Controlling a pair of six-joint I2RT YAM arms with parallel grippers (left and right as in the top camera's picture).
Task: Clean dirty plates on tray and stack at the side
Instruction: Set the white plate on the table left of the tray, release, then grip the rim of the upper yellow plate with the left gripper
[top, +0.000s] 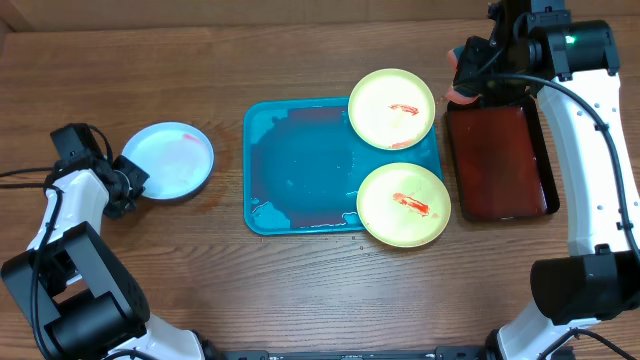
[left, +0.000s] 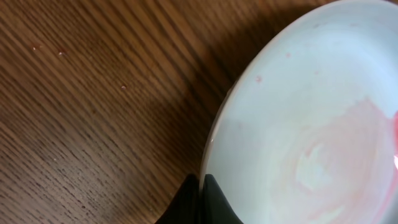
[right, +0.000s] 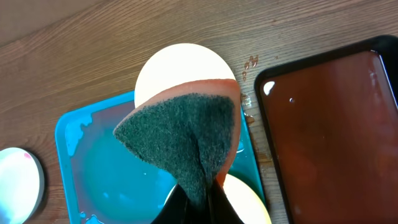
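Note:
The pale blue-white plate (top: 168, 158) lies on the wood left of the teal tray (top: 300, 170), with a faint pink smear. My left gripper (top: 128, 183) is shut and empty by its left rim; the left wrist view shows that rim (left: 298, 130) by my fingers (left: 202, 186). Two yellow-green plates with red sauce sit on the tray's right side, one at the far corner (top: 391, 108), one at the near corner (top: 403, 205). My right gripper (top: 470, 75) is raised above the far right and is shut on a folded green-and-orange sponge (right: 186, 134).
A dark red black-rimmed tray (top: 500, 160) lies right of the teal tray, also in the right wrist view (right: 329, 118). Water drops sit on the wood between the trays (right: 250, 62). Wet patches line the teal tray's front rim (top: 262, 212).

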